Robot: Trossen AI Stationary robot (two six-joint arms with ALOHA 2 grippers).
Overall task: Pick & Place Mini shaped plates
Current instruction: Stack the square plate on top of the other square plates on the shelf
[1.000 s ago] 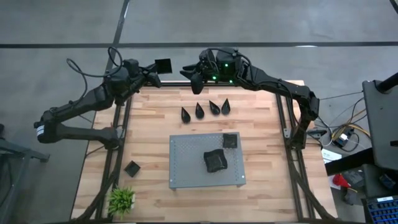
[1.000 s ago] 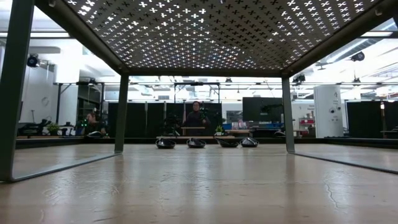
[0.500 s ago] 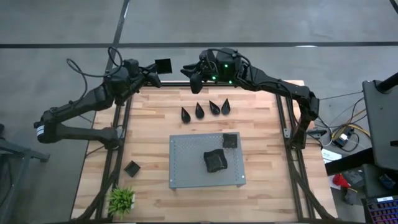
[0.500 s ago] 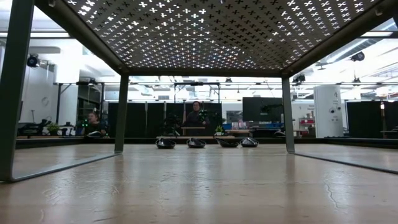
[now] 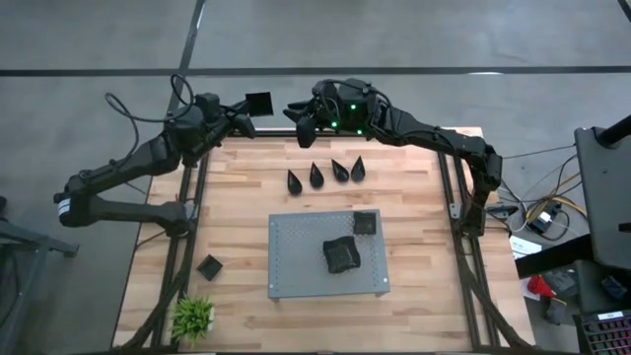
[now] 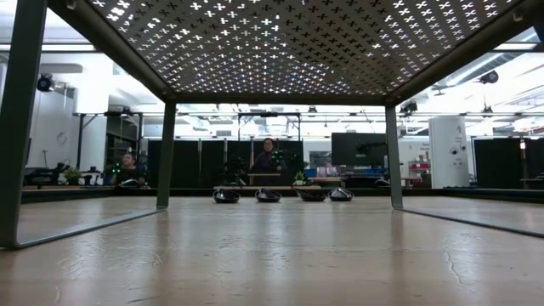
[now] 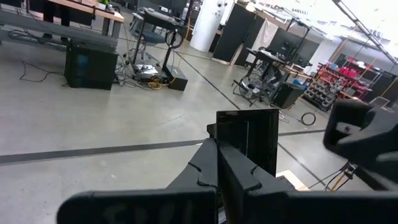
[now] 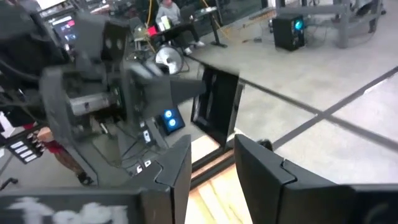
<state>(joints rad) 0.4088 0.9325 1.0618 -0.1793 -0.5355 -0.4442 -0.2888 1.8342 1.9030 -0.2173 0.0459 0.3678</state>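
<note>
My left gripper point(image 5: 244, 116) hovers over the table's far left corner, shut on a small black square plate point(image 5: 258, 103). My right gripper point(image 5: 293, 111) is open and points at that plate from the right, a short gap away; the plate point(image 8: 217, 109) shows just beyond its fingers. Four teardrop plates point(image 5: 326, 174) lie in a row on the table near the far edge, also visible in the low view point(image 6: 268, 195). A square plate point(image 5: 365, 223) and a dark pile of plates point(image 5: 342, 254) rest on the grey perforated board point(image 5: 296, 266). One more square plate point(image 5: 209, 266) lies on the table at the left. My left gripper pinches the square plate between its two fingers by one edge point(image 7: 239, 163). The fingers reach it from the table's left, roughly level. The plate point(image 7: 249, 140) sticks out past the fingertips, lifted clear of the table, with its flat face toward the wrist camera.
A small green plant point(image 5: 193, 316) stands at the table's near left corner. The board's legs point(image 6: 166, 153) stand on the table around the low camera. Bare wood lies along the table's right side point(image 5: 424, 256). People sit in the room behind point(image 6: 269, 157).
My right arm has edged slightly toward the table's left, bringing its open gripper a little closer to the plate held by my left gripper. The left gripper and the plate have stayed where they were.
</note>
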